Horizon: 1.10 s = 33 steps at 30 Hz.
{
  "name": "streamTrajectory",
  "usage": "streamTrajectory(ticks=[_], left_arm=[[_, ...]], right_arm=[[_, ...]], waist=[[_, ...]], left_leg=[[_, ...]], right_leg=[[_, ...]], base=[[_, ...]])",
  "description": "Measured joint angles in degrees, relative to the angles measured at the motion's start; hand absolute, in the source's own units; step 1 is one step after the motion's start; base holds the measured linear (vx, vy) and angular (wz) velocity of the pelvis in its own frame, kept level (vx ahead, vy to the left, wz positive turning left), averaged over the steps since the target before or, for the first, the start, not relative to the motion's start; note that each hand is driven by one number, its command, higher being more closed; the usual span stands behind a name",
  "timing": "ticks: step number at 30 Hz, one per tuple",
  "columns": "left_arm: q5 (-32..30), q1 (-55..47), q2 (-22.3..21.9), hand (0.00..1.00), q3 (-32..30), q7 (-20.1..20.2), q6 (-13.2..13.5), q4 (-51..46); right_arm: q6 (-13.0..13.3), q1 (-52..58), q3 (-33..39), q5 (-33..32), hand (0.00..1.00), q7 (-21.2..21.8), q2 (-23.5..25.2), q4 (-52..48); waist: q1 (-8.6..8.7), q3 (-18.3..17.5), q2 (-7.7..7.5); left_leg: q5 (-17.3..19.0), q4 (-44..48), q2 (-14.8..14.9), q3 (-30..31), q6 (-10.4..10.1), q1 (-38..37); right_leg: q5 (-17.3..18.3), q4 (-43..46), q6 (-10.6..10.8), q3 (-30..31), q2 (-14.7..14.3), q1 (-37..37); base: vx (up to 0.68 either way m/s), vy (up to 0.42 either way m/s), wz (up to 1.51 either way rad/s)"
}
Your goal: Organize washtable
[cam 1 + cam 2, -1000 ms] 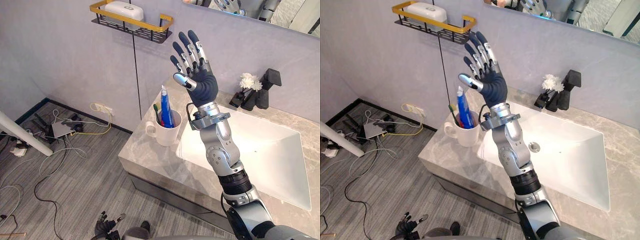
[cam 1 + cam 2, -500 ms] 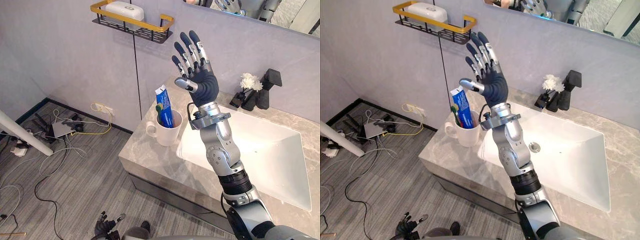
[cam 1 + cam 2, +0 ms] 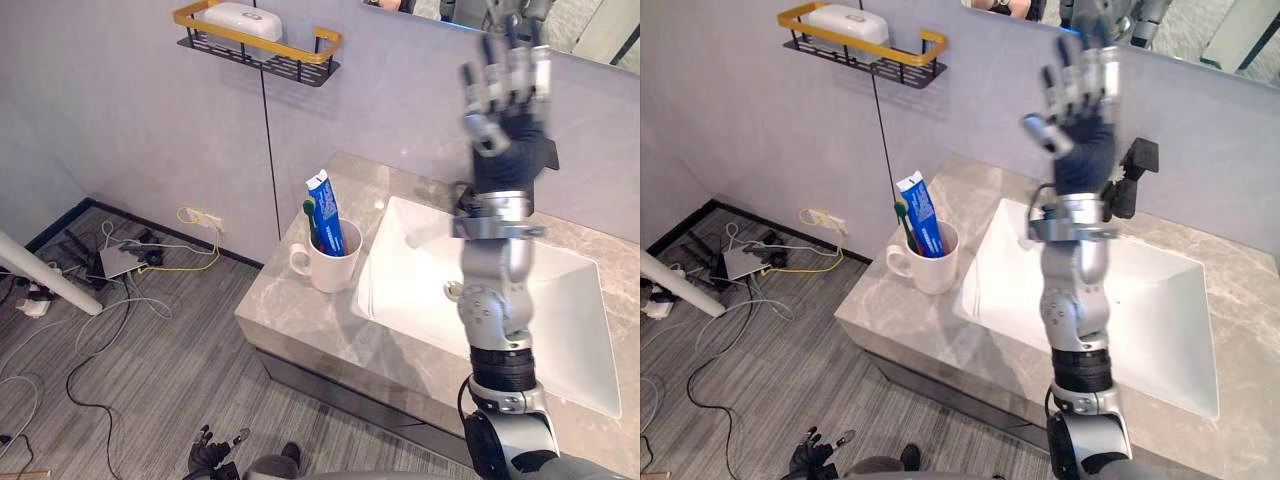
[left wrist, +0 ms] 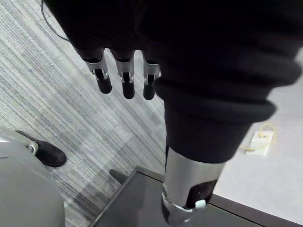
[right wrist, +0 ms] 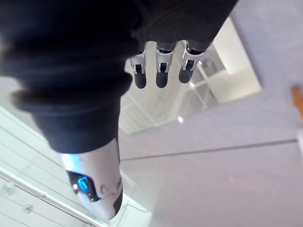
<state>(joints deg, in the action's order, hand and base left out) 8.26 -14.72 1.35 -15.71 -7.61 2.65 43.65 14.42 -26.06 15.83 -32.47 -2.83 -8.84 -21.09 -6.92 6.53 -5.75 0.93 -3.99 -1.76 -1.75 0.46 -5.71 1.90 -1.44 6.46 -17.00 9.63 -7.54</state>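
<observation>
Finds the right hand (image 3: 505,100) raised high over the white sink (image 3: 560,310), fingers straight and side by side, holding nothing. Sees the same from its wrist camera, with a row of dark-tipped fingers (image 5: 161,71) stretched out against the grey wall and a strip of mirror (image 3: 590,30). Catches the left hand (image 3: 213,455) only small at the bottom edge of the head views, low above the floor. Reads it better from its own wrist, where the fingers (image 4: 125,78) hang straight and side by side over the striped floor, empty. Places the toothpaste tube (image 3: 326,210) standing at a lean in the white mug (image 3: 330,265), on the left corner of the stone counter (image 3: 290,315), just beside the sink. Makes out only the green head of a toothbrush (image 3: 309,210) next to the tube, the rest sunk in the mug. Cannot read the lettering on the tube. Gets nearly all of the black tap (image 3: 1143,155) beside the raised arm. Notes a gold-railed shelf (image 3: 300,55) on the wall carrying a white container (image 3: 848,20), and loose cables (image 3: 130,255) on the floor.
</observation>
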Motion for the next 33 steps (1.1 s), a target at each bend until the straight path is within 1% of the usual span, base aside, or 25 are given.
streamTrajectory(ticks=[2,3,5,6,7,8,9,11,13,14,15,17,18,19,20,21,23,24,25,27,29,31,32,33], left_arm=[[0.00,0.10,-0.06,0.00,-0.22,0.00,0.00,0.24],[0.00,0.11,-0.06,0.00,-0.28,0.01,0.00,0.26],[-0.07,0.11,-0.11,0.00,-0.94,0.02,-0.03,1.00],[-0.09,0.11,-0.11,0.00,-1.03,0.03,-0.04,1.21],[-0.11,0.15,-0.26,0.00,-1.44,0.07,-0.12,1.75],[-0.11,0.20,-0.33,0.00,-1.61,0.10,-0.17,1.88],[-0.11,0.22,-0.60,0.00,-2.24,0.18,-0.28,1.95],[-0.10,0.53,-0.74,0.00,-2.78,0.23,-0.31,2.02],[-0.11,0.59,-0.59,0.00,-2.70,0.87,-0.32,2.70],[-0.11,0.67,-0.52,0.00,-2.71,1.18,-0.33,3.12],[-0.11,0.59,-0.52,0.00,-2.71,1.35,-0.36,3.33],[-0.16,0.96,-0.57,0.00,-2.73,1.47,-0.45,4.44],[-0.22,1.01,-0.68,0.00,-2.71,1.54,-0.51,4.63],[-0.33,1.20,-0.81,0.00,-2.71,2.02,-0.81,5.47],[-0.42,1.15,-0.90,0.00,-2.76,2.57,-1.10,5.98],[-0.42,1.18,-0.99,0.00,-2.85,2.64,-1.15,6.40],[-0.40,1.26,-1.65,0.00,-3.56,2.72,-1.25,6.71],[-0.40,1.27,-1.89,0.00,-4.11,2.73,-1.26,6.71],[-0.40,1.27,-2.37,0.00,-5.09,2.73,-1.48,6.71],[-0.27,1.31,-3.09,0.00,-5.35,2.87,-2.14,6.66],[-0.09,1.69,-3.65,0.00,-6.53,3.10,-2.28,6.66],[0.04,2.72,-5.31,0.00,-9.03,3.55,-2.38,6.68],[0.05,3.25,-5.43,0.00,-9.27,3.55,-2.38,6.68],[0.07,4.05,-5.73,0.00,-9.71,3.55,-2.37,6.67]], right_arm=[[1.41,2.52,6.48,0.33,0.00,-1.41,-1.53,-3.13],[1.79,3.14,8.22,0.56,0.00,-1.84,-1.90,-3.69],[3.15,5.28,14.61,1.70,0.00,-3.72,-3.42,-4.94],[3.31,5.98,16.28,1.71,0.00,-3.85,-3.78,-5.19],[3.73,7.70,19.57,1.72,0.00,-4.64,-4.74,-5.22],[3.82,8.57,21.36,1.91,0.00,-4.94,-5.21,-5.20],[3.99,10.63,25.28,2.93,0.00,-5.59,-5.79,-5.20],[4.14,14.37,31.95,3.81,0.00,-6.48,-6.56,-5.06],[4.20,17.95,38.57,6.35,0.00,-8.20,-8.30,-1.90],[4.16,18.92,39.89,7.07,0.00,-8.70,-8.78,-0.59],[3.83,20.25,41.68,8.68,0.00,-9.69,-9.31,1.72],[2.49,24.27,46.25,10.62,0.00,-11.34,-9.65,8.02],[1.92,25.11,47.36,11.05,0.00,-11.83,-9.65,9.53],[0.04,26.55,49.44,13.41,0.00,-12.98,-9.62,12.25],[-1.33,27.84,50.34,15.26,0.00,-13.80,-9.43,14.77],[-1.92,28.50,50.59,15.81,0.00,-13.96,-9.23,15.94],[-4.33,31.28,51.41,17.41,0.00,-15.03,-6.16,19.39],[-4.86,31.84,51.29,17.40,0.00,-15.10,-4.96,19.92],[-6.10,32.88,51.05,17.42,0.00,-15.68,-2.19,20.14],[-6.89,34.64,50.50,17.31,0.00,-16.00,2.42,20.15],[-7.06,35.55,49.66,17.28,0.00,-16.05,4.23,20.12],[-7.06,36.95,47.43,16.65,0.00,-16.95,8.74,19.88],[-7.11,37.26,46.67,16.59,0.00,-17.22,9.85,19.88],[-7.19,38.10,44.85,16.34,0.00,-17.35,12.09,19.93]], waist=[[0.49,-0.05,0.05],[0.59,-0.05,0.05],[1.74,-0.20,0.17],[1.84,-0.48,0.21],[2.29,-1.55,0.30],[2.68,-1.78,0.37],[3.17,-2.24,0.52],[3.59,-2.72,0.85],[5.00,-3.53,1.18],[5.42,-3.86,1.28],[6.10,-4.21,1.37],[6.37,-5.31,1.68],[6.40,-5.54,1.81],[6.82,-5.91,1.68],[7.53,-6.59,2.38],[7.81,-6.62,2.22],[8.37,-6.99,2.73],[8.53,-7.01,2.77],[8.76,-7.08,2.86],[8.90,-7.19,3.00],[8.98,-7.46,3.16],[9.06,-7.86,3.26],[9.07,-7.88,3.26],[9.06,-7.89,3.27]], left_leg=[[0.07,-0.09,-0.17,-0.59,0.11,0.06],[0.09,-0.11,-0.18,-0.79,0.14,0.09],[0.18,-0.13,-0.26,-1.19,0.25,0.13],[0.21,-0.13,-0.26,-1.41,0.29,0.27],[0.25,-0.11,-0.29,-1.56,0.36,0.98],[0.25,-0.10,-0.31,-1.52,0.36,1.17],[0.25,-0.09,-0.32,-1.60,0.36,1.46],[0.28,-0.09,-0.30,-1.55,0.37,1.57],[0.30,-0.10,-0.30,-1.65,0.34,1.87],[0.31,-0.10,-0.27,-1.71,0.34,1.99],[0.31,-0.10,-0.24,-1.74,0.34,2.06],[0.47,-0.10,-0.09,-2.43,0.11,2.21],[0.49,-0.10,-0.08,-2.53,0.09,2.20],[0.55,-0.14,-0.06,-2.75,0.02,2.20],[0.62,-0.14,-0.04,-2.82,-0.08,2.18],[0.62,-0.17,-0.03,-2.85,-0.08,2.19],[0.64,-0.25,0.14,-3.14,-0.10,2.04],[0.64,-0.32,0.23,-3.26,-0.11,1.96],[0.65,-0.47,0.48,-3.58,-0.15,1.79],[0.67,-0.84,0.89,-4.78,-0.24,1.25],[0.67,-0.94,1.02,-5.01,-0.24,1.09],[0.75,-0.91,1.30,-5.65,-0.33,0.84],[0.78,-0.87,1.40,-5.75,-0.37,0.80],[0.90,-0.70,1.63,-6.02,-0.53,0.78]], right_leg=[[-0.01,0.10,0.01,0.39,0.17,0.81],[-0.01,0.08,0.02,0.57,0.19,0.89],[-0.02,0.08,0.04,0.78,0.29,1.12],[-0.03,0.09,0.04,1.04,0.29,1.40],[-0.08,0.05,0.12,1.30,0.30,2.24],[-0.08,0.07,0.13,1.27,0.32,2.42],[-0.09,0.05,0.14,1.35,0.32,2.77],[-0.08,-0.02,0.14,1.33,0.31,2.85],[-0.09,-0.37,0.14,1.40,0.27,3.02],[-0.09,-0.41,0.14,1.47,0.25,3.17],[-0.09,-0.42,0.14,1.49,0.21,3.24],[-0.10,-0.51,0.16,2.28,0.08,3.81],[-0.11,-0.56,0.18,2.40,0.06,3.83],[-0.11,-0.61,0.19,2.59,0.05,3.92],[-0.11,-0.61,0.19,2.66,0.04,3.93],[-0.11,-0.61,0.19,2.69,0.04,3.98],[-0.11,-0.60,0.19,2.91,-0.11,4.02],[-0.11,-0.60,0.19,2.95,-0.19,4.02],[-0.10,-0.61,0.19,3.07,-0.41,4.02],[-0.08,-0.63,0.17,3.38,-0.65,3.96],[-0.08,-0.69,0.17,3.56,-0.75,3.95],[-0.08,-0.76,0.17,3.62,-0.92,3.81],[-0.08,-0.75,0.17,3.61,-0.91,3.78],[-0.08,-0.73,0.16,3.56,-0.96,3.80]], base=[[-0.04,0.002,-0.13],[-0.02,0.001,-0.13],[-0.01,-0.004,-0.08],[-0.01,-0.004,-0.11],[0.00,-0.001,-0.08],[0.02,-0.005,-0.05],[0.00,0.000,0.00],[0.00,0.000,0.00],[0.00,0.000,0.00],[0.00,0.000,0.00],[-0.01,-0.025,-0.06],[-0.02,-0.028,-0.16],[-0.01,-0.014,-0.16],[-0.01,-0.017,-0.08],[-0.01,-0.017,-0.06],[-0.01,-0.019,-0.06],[-0.02,-0.021,-0.06],[-0.02,-0.030,-0.07],[-0.03,-0.035,-0.08],[-0.03,-0.038,-0.13],[-0.01,-0.021,-0.10],[0.00,-0.030,-0.07],[-0.01,-0.028,-0.08],[-0.01,-0.023,-0.08]])
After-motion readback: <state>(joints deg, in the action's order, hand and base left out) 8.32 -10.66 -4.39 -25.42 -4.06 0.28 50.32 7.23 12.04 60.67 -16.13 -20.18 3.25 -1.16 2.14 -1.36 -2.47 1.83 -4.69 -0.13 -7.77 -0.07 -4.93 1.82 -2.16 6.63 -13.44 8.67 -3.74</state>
